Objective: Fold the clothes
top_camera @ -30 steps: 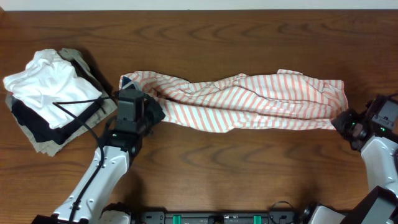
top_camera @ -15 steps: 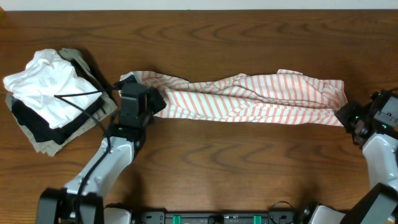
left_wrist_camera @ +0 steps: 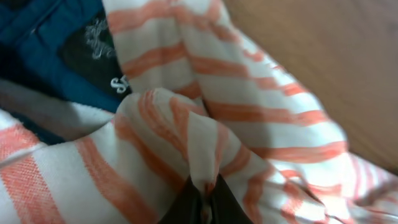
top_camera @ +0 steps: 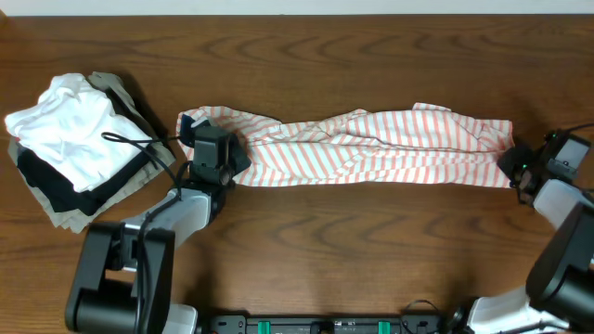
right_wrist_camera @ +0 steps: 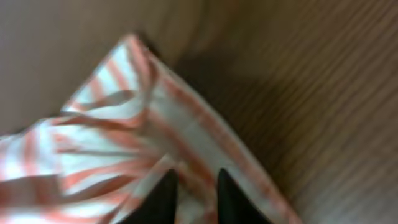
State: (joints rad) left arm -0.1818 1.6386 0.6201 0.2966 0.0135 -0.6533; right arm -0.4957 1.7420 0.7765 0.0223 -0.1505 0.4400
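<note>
Wood surface (top_camera: 371,250): striped shirt (top_camera: 371,153) pulled straighter between claws than a second ago; left claw (left_wrist_camera: 202,200) clamped on collar-end fold; right claw (right_wrist_camera: 194,193) now parted, astride hem.

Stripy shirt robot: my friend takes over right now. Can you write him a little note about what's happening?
Left gripper: shut, pinching the striped shirt at its collar end.
Right gripper: open, fingers either side of the shirt's right edge.
Shirt: a long rumpled band across the table, to the right of the pile of folded garments.
Done: shirt laid out lengthwise.
Left: no neat fold yet, so all the folding.
</note>
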